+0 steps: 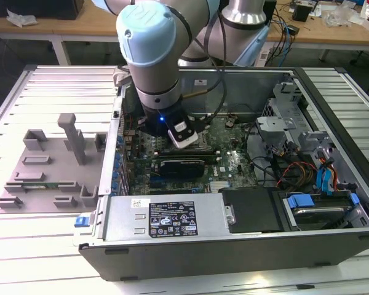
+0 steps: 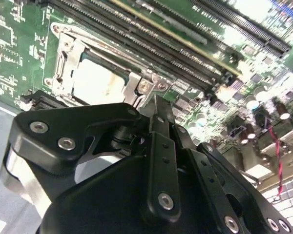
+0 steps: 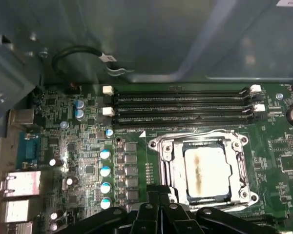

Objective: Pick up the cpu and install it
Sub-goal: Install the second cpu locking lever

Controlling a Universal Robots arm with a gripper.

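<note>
black jaws (image 2: 158, 109) closed together, holding nothing, just above socket edge | flat square silver-grey metal cpu (image 3: 206, 168) seated inside shiny metal socket frame (image 3: 167, 161) on green motherboard (image 3: 83, 151) | open computer case (image 1: 234, 243)

Silver cpu (image 3: 206, 171) lies flat, seated in socket (image 3: 168, 163).

in the second wrist view, the black claw (image 2: 156, 105) is seen just above the green motherboard (image 2: 19, 44). the pale-topped cpu (image 2: 95, 83) is seated within its metal socket frame (image 2: 63, 53), beside long dark memory slots (image 2: 195, 29).
</note>
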